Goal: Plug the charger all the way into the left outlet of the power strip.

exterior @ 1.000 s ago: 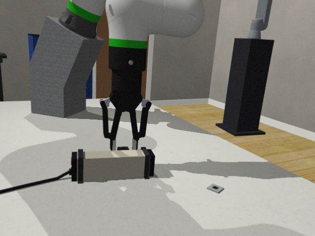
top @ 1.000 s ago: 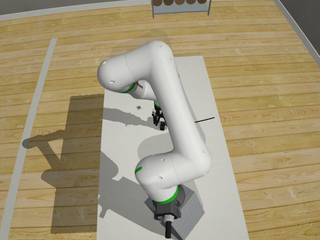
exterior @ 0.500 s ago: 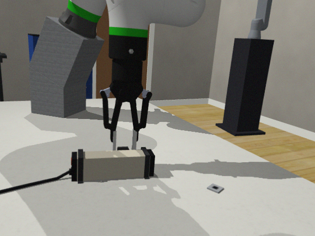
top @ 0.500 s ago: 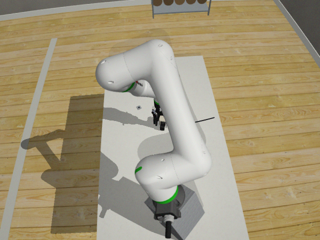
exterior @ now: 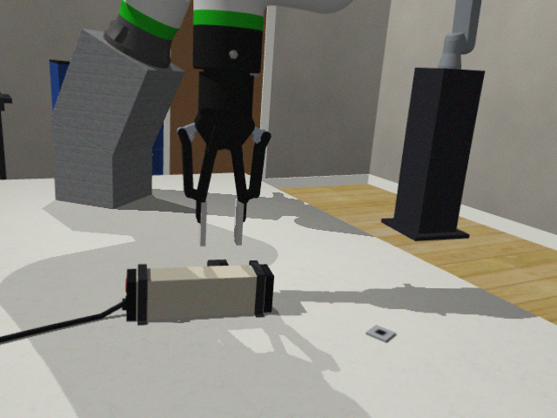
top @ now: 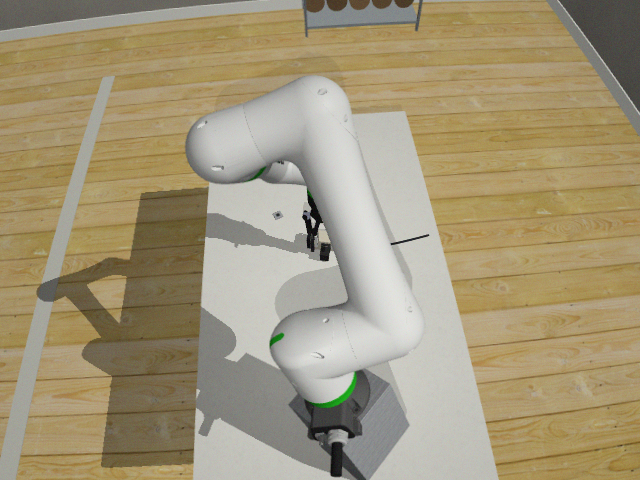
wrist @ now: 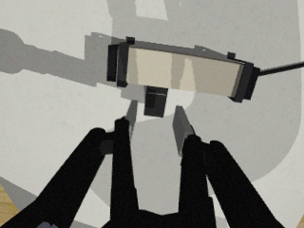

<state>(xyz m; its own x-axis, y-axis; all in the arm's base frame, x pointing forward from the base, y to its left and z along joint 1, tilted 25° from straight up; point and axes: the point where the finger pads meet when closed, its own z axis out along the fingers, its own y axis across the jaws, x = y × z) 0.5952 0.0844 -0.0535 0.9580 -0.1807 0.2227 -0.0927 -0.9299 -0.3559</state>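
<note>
The beige power strip (exterior: 200, 292) with black end clamps lies on the white table, its cable (exterior: 54, 326) running off to the left. The small black charger (exterior: 218, 262) sits against the strip's far side and shows only as a black edge above it. In the wrist view the charger (wrist: 156, 101) is pressed to the strip (wrist: 184, 72) near its left end. My gripper (exterior: 219, 243) hangs straight above the charger, clear of it, with its fingers a charger's width apart and nothing between them. In the top view the arm hides most of the strip; the charger (top: 324, 252) shows below the gripper (top: 311, 245).
A small grey square tag (exterior: 380, 333) lies on the table to the right of the strip. The grey robot base block (exterior: 108, 121) stands behind the strip. A black pillar (exterior: 433, 152) stands on the wooden floor beyond the table's edge.
</note>
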